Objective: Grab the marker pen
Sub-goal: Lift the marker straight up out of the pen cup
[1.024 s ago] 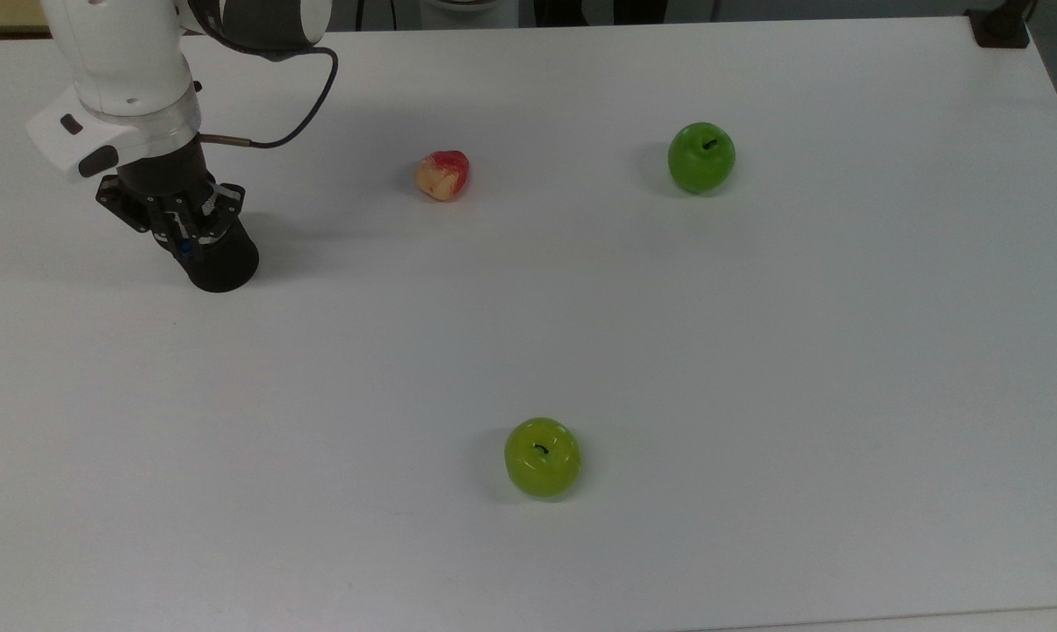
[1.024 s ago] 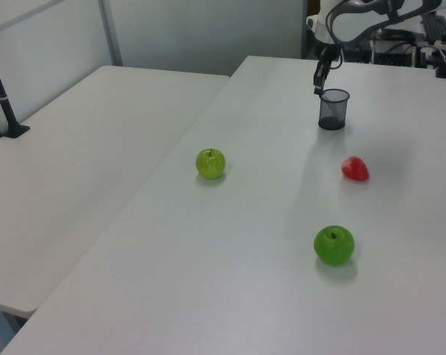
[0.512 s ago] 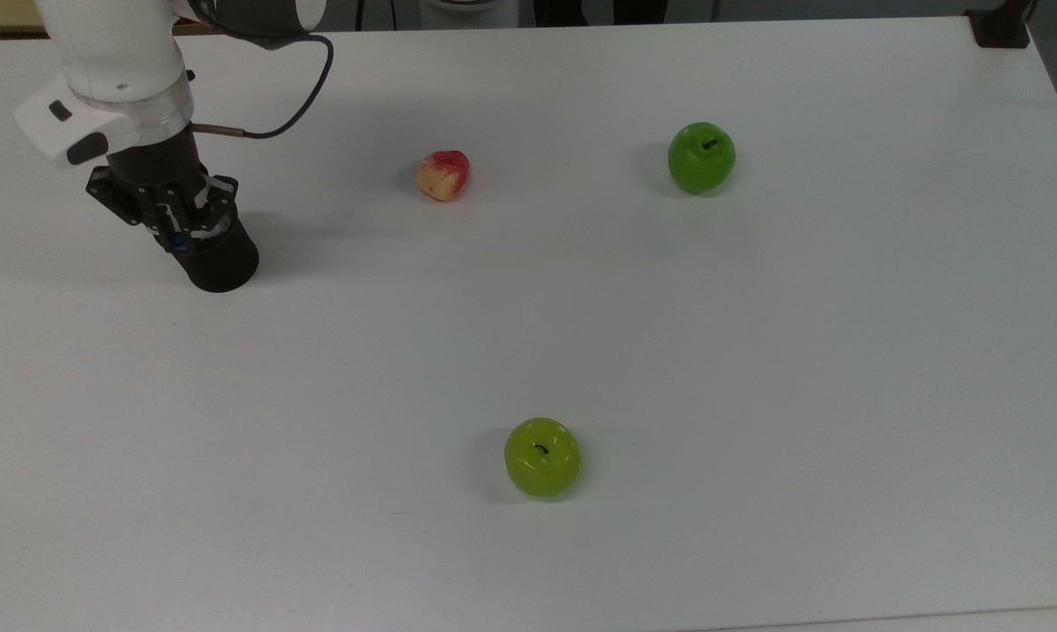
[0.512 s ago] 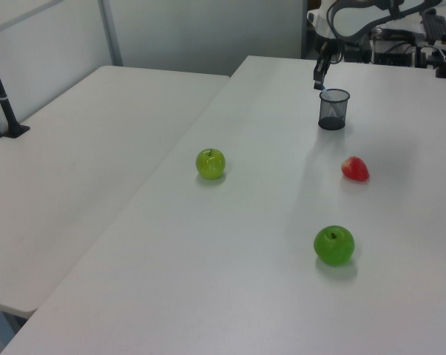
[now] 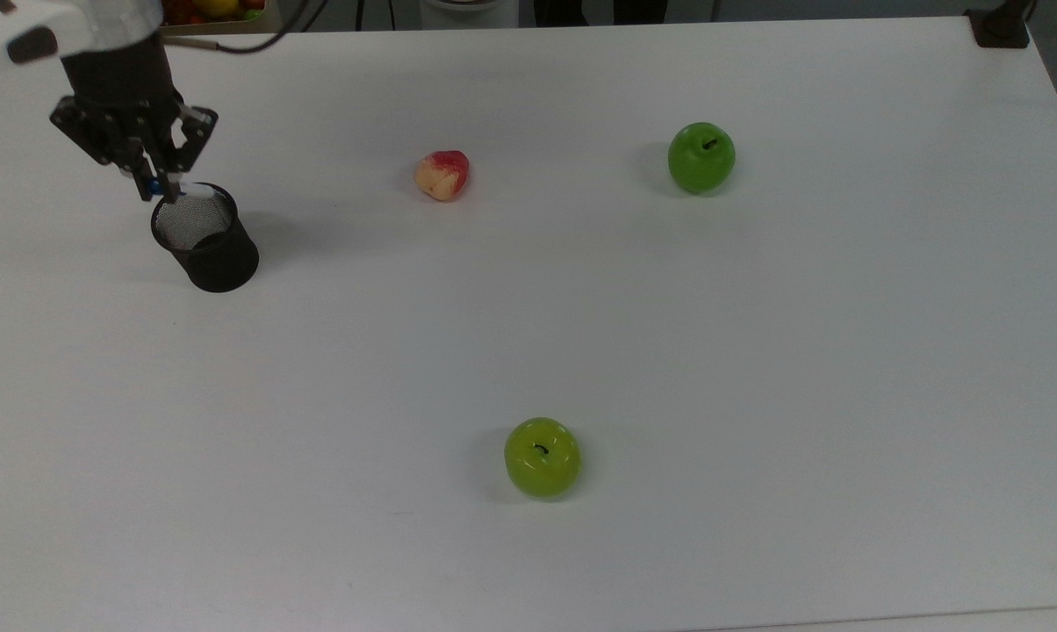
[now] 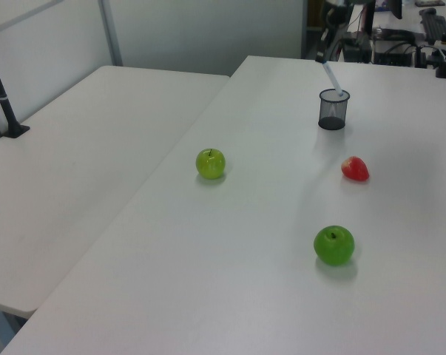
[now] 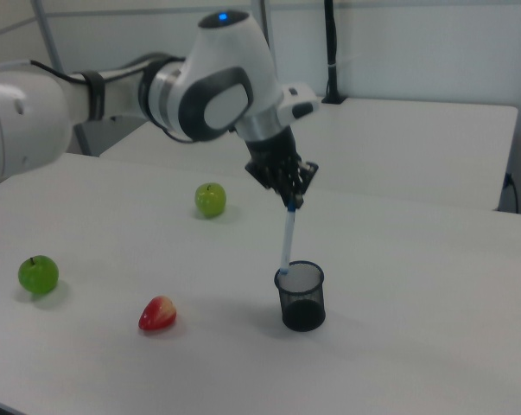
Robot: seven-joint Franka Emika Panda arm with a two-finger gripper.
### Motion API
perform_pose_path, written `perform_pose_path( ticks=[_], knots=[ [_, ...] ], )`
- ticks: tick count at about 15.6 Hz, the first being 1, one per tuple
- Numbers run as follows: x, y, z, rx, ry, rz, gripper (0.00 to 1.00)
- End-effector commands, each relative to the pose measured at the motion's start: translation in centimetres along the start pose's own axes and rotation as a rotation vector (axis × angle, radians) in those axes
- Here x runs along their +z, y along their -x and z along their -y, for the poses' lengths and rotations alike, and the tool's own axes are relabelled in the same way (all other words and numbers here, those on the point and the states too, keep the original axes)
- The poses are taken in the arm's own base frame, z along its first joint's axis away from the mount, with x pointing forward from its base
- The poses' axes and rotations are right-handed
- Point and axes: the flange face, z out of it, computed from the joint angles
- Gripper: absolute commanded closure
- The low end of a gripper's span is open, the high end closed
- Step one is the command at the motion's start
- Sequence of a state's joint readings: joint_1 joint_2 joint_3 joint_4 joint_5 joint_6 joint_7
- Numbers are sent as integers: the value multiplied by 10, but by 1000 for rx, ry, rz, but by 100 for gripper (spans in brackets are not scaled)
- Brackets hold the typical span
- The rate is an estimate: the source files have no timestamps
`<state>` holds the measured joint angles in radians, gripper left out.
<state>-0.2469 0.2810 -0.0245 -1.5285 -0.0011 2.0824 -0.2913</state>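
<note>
One gripper (image 7: 291, 204) is clamped on the blue-capped top of the marker pen (image 7: 287, 240), whose white barrel hangs nearly upright, leaning slightly. In the right view its lower tip sits at the rim of the black mesh pen cup (image 7: 301, 296), at about 10 o'clock on the opening. Judging by that, the pen's long axis calls for a straight upward pull to clear the cup.

A black wire-mesh metal cup (image 7: 301, 296) stands on the smooth matt white desk (image 5: 757, 351); glossy plastic-looking green apples (image 5: 542, 457).
</note>
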Motion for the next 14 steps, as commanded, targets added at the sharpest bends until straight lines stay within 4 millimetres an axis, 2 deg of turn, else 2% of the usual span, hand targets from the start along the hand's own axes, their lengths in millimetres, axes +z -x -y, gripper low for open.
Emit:
perform_pose_path(
  ticks=[1, 3, 5, 8, 14],
  knots=[
    [-52, 1, -1, -1, -23, -44, 100],
    [-61, 2, 0, -1, -23, -57, 100],
    [-59, 0, 4, -1, -26, -55, 100],
    [-47, -6, 22, 33, -66, -55, 100],
    [-34, -23, 120, 56, -121, -24, 100]
  ],
)
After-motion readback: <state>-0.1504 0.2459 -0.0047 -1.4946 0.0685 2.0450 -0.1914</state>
